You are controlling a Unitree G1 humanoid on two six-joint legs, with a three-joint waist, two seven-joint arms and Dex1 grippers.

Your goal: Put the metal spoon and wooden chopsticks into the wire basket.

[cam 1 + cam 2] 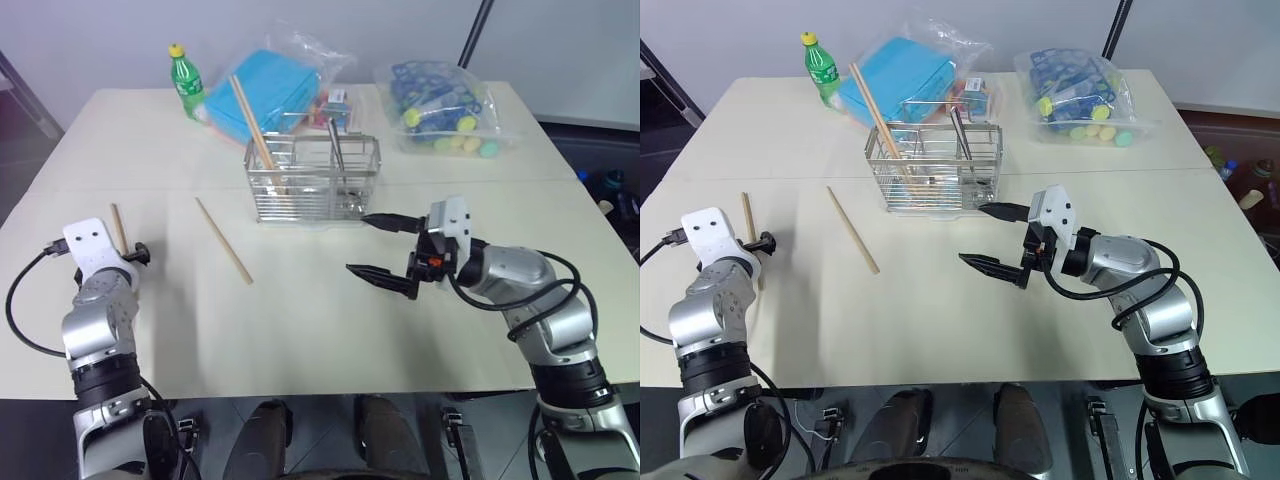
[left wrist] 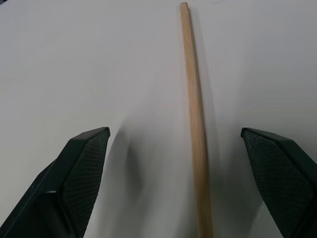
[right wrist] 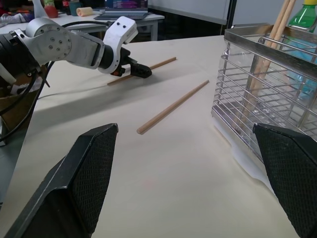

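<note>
With jaws spread wide, the left gripper point(image 2: 173, 173) is straddling a wooden chopstick point(image 2: 194, 114) at the table's nine o'clock, needing closure next, while the right gripper point(image 1: 385, 250) is idling open before the wire basket point(image 1: 312, 180).

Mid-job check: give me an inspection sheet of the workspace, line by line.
Surface: cream table.
Job's things: wire basket holds metal spoon and two chopsticks; third chopstick and fourth chopstick lie loose.
Clutter: green bottle, two clear bags behind basket.
Grippers: left gripper jaws open, straddling fourth chopstick; right gripper open, empty.
Cables: black, on both arms.
Surroundings: pale wall, another table with things on it.
</note>
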